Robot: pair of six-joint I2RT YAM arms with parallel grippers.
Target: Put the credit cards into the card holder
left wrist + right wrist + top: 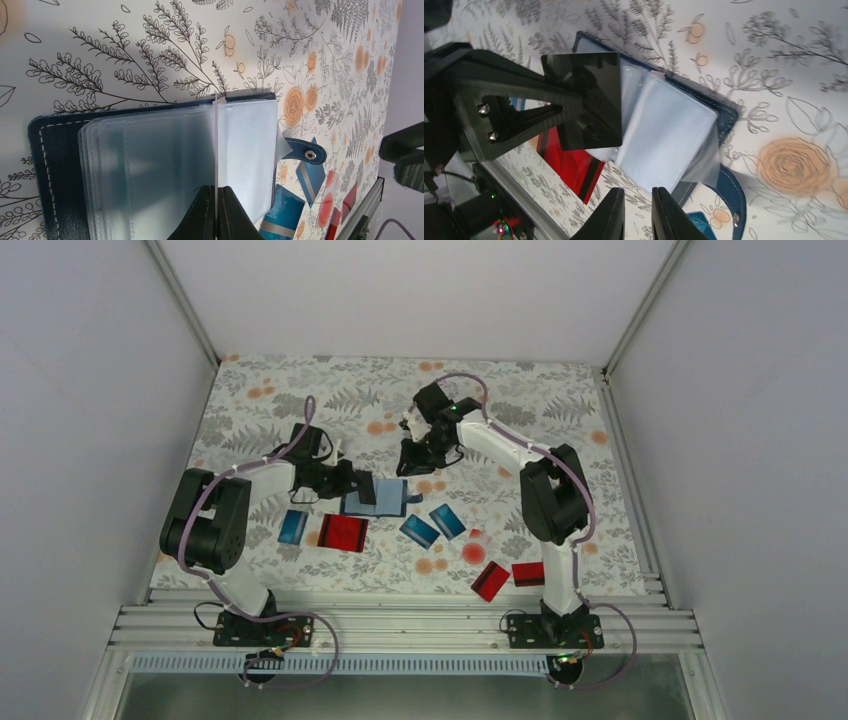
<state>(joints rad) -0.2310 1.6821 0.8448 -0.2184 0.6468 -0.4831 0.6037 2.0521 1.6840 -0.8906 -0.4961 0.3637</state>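
The card holder [385,502] lies open on the floral table, navy cover [55,165] down and clear sleeves fanned up. It also shows in the right wrist view [729,117]. My left gripper [362,487] [216,200] is shut on a black card [589,100], seen edge-on [216,145] standing over the sleeves. My right gripper [412,458] [638,212] hovers just behind the holder, jaws slightly apart and empty. Loose cards lie in front: a blue one [293,527], two red ones side by side, two blue ones [420,531] [447,521], and two red ones [490,580] [528,573].
A small clear piece with a red dot [473,548] lies among the cards at the right. The holder's closure tab [305,152] sticks out toward the cards. White walls enclose the table, and a metal rail [400,625] runs along the near edge.
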